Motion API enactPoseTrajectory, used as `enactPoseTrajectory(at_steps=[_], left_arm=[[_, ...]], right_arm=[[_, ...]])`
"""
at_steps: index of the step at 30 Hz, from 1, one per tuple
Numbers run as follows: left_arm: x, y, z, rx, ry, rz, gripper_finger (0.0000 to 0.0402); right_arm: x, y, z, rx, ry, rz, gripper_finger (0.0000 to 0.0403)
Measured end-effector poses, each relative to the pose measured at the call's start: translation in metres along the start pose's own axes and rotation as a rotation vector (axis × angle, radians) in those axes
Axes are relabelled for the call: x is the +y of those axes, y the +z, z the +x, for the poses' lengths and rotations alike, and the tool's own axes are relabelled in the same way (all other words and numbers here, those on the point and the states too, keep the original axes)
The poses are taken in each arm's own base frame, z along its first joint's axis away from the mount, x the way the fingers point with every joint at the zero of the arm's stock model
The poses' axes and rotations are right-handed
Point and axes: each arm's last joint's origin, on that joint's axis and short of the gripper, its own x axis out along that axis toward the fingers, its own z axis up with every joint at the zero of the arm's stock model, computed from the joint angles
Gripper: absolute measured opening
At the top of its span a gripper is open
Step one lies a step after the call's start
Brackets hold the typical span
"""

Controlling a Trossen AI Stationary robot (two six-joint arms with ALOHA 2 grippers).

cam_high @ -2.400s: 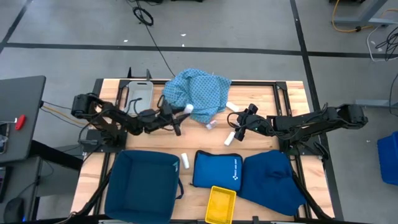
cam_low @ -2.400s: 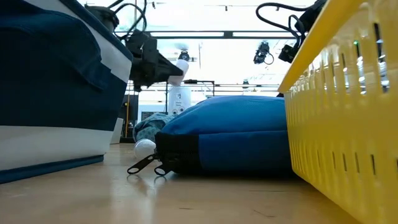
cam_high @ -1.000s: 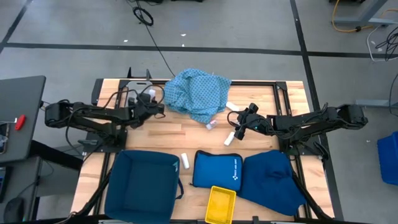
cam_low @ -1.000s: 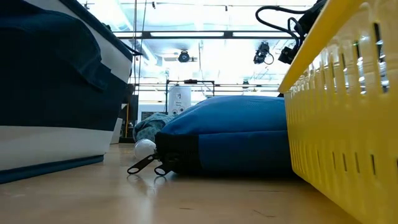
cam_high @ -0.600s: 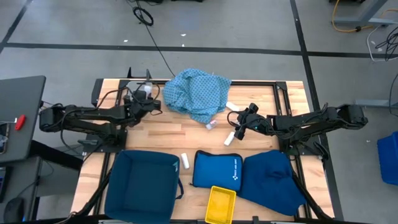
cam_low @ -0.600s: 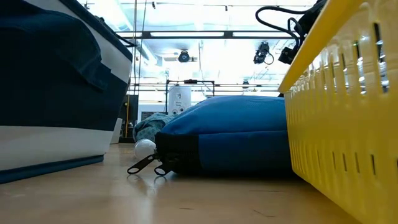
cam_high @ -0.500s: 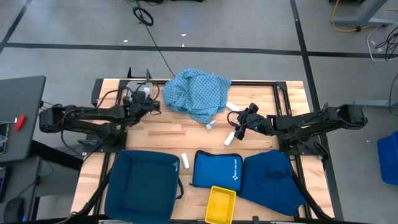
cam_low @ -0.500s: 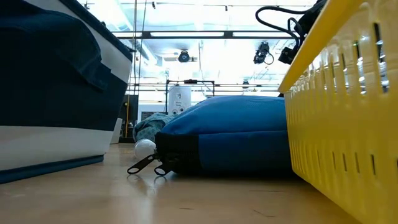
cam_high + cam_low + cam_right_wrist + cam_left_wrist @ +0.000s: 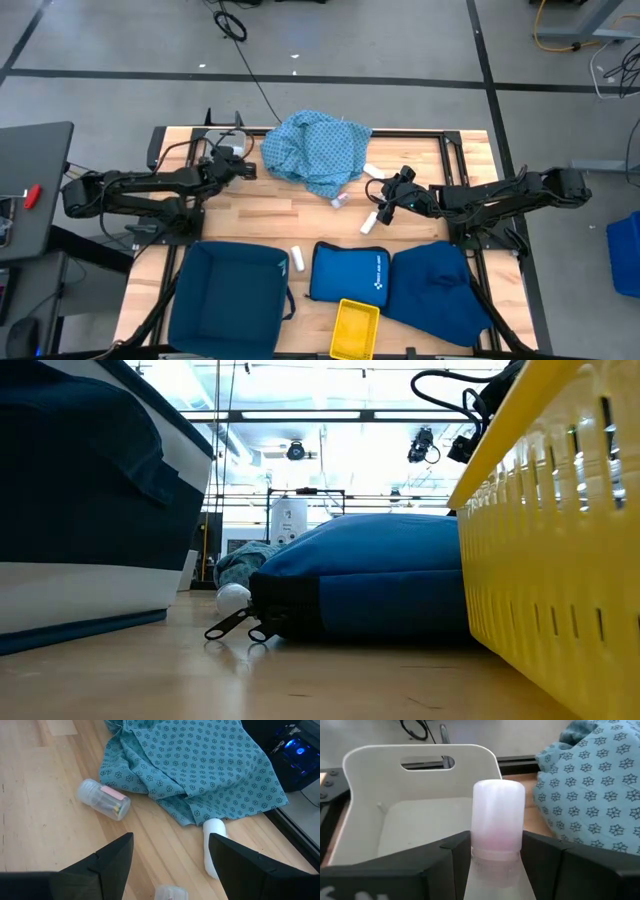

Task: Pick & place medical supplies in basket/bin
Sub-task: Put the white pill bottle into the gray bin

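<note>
Table (image 9: 290, 205): wooden, carrying everything.
Cloth (image 9: 315, 150): light-blue, heaped at the far middle.
White bin (image 9: 420, 805): far left corner (beside cloth).
Left pincer (image 9: 240, 166): clamps whitish bottle (image 9: 497, 817) at bin.
Right pincer (image 9: 385, 203): parted, over table.

The wooden table (image 9: 300, 212) holds a light-blue cloth (image 9: 316, 150) at the far middle, a white bin (image 9: 222, 147) far left, small white rolls (image 9: 369, 223) around, and dark bags (image 9: 228, 296), a blue pouch (image 9: 350, 272) and a yellow basket (image 9: 355, 329) near.
</note>
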Motion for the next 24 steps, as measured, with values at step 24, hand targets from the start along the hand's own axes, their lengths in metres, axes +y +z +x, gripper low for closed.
enactPoseTrajectory(at_steps=[24], left_arm=[[0.004,-0.0058,0.0018,0.081,-0.012,0.083,0.0184]], right_arm=[[-0.0001,0.0,0.0,0.0,-0.001,0.0,0.027]])
